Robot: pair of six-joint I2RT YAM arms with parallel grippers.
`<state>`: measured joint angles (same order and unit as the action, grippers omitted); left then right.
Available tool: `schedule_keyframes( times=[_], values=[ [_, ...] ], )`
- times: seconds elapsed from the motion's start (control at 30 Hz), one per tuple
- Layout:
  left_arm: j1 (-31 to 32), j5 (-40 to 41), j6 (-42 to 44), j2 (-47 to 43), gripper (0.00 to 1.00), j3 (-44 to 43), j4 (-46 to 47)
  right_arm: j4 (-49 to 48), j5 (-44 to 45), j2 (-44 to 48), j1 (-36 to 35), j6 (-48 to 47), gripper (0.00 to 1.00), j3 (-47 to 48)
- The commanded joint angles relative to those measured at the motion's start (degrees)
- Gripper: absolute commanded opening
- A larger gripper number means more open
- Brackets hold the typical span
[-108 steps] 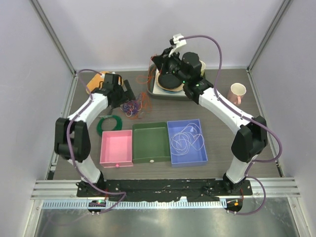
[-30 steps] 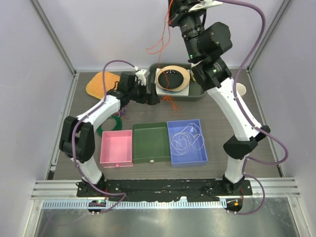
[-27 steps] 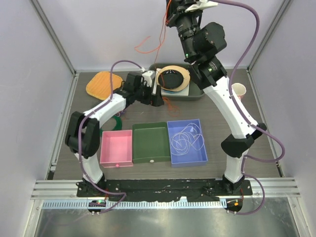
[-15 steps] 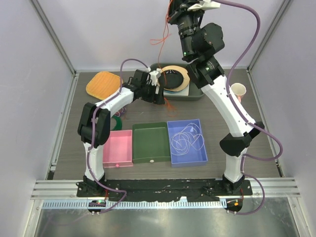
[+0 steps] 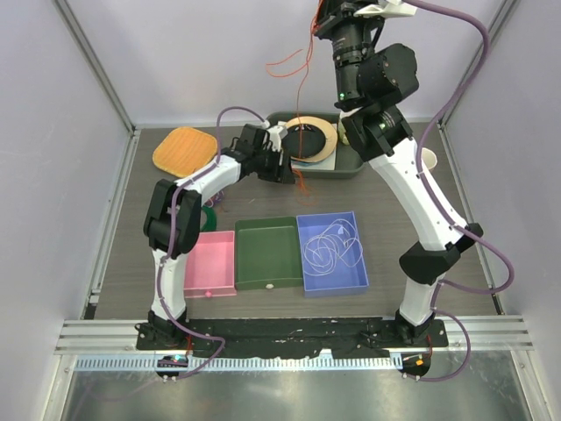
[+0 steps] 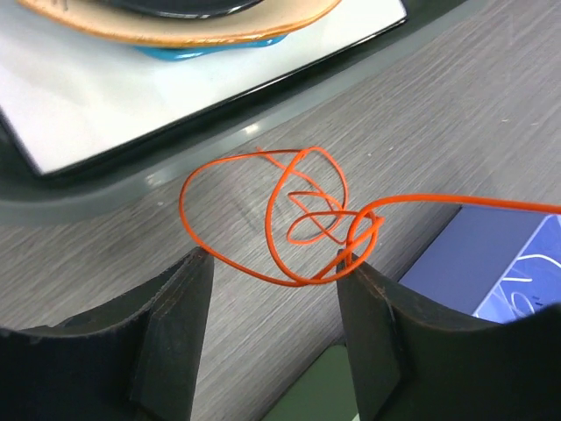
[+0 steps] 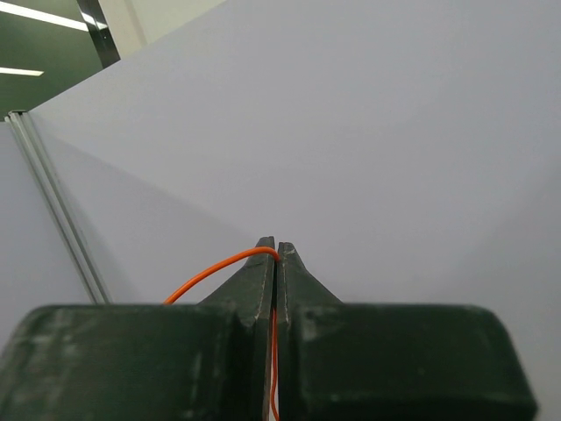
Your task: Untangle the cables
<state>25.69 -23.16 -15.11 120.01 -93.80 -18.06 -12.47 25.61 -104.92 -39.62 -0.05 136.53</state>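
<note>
Pinches the orange cable (image 7: pixel 213 266) between the fully shut fingers (image 7: pixel 261 281) of the right gripper (image 7: pixel 276 250), up at the top edge of the overhead view, well above the table (image 5: pixel 412 219). Lets the strand drop from there in a long, seemingly near-taut line to the left gripper (image 6: pixel 273 263), low at the centre of that view, just beside the grey tray (image 5: pixel 351 168). Straddles the knot (image 6: pixel 307 219) with open jaws — one finger at each side of the tangle, loops hanging above the wood between them and brushing the right-hand finger in the wrist view. Holds nothing there yet.

Risks cinching rather than loosening: by clamping on the knot itself and pulling against so high a line, likely draws the loops tighter. Risks a miss too — may close over so thin a wire, hanging above the table, and let it slip out underneath. Could drag the wide loop at the left of the wrist view against the tray's lip and snag it there. Could whip the free tail (image 5: pixel 282 63), curling at the upper middle of the overhead view, back across the strand and make a fresh crossing. Leaves the white cables (image 5: pixel 329 247) in the blue bin (image 5: pixel 333 286), lower centre, well apart.
</note>
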Motion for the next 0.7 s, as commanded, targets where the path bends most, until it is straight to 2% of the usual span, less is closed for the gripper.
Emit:
schedule_keyframes(
  times=[0.0,0.03,0.1,0.17,0.3,0.4,0.53,0.57,0.6,0.67],
  values=[
    [-0.29,-7.05,2.96,0.41,0.64,-1.75,6.01,-1.86,-1.69,4.55,-0.02,1.27,0.01,-0.91],
    [-0.38,-9.69,4.38,0.32,0.67,-1.13,8.72,-1.60,-2.40,4.81,-0.02,1.63,0.01,-1.35],
    [-0.38,-12.78,9.12,0.58,0.67,-2.60,6.92,-0.46,-4.42,5.26,-0.02,2.07,0.01,-1.35],
    [-0.38,-11.04,12.37,0.23,0.67,-3.40,4.19,0.34,-6.17,5.52,-0.02,2.16,0.01,-1.18],
    [-0.38,-9.45,19.22,-1.09,0.78,-3.76,0.50,1.13,-8.37,6.13,0.06,1.99,0.01,-1.09],
    [-0.38,-11.64,27.46,-1.00,0.82,-6.48,-7.47,3.67,-10.92,5.96,0.06,2.95,0.01,0.57],
    [-0.38,-15.33,29.96,-0.39,0.80,-6.83,-10.23,3.60,-11.63,7.01,-0.02,4.01,0.01,0.06],
    [-0.29,-16.03,29.97,-0.21,0.78,-6.92,-10.85,3.24,-11.46,7.19,0.06,4.01,0.01,-0.38],
    [-0.29,-16.56,29.71,-0.04,0.71,-6.66,-11.72,2.54,-11.11,7.36,-0.02,3.75,0.01,-1.00],
    [-0.29,-16.57,29.53,-0.21,0.69,-5.44,-12.43,2.36,-9.88,7.37,0.06,3.13,0.01,-1.18]
  ],
)
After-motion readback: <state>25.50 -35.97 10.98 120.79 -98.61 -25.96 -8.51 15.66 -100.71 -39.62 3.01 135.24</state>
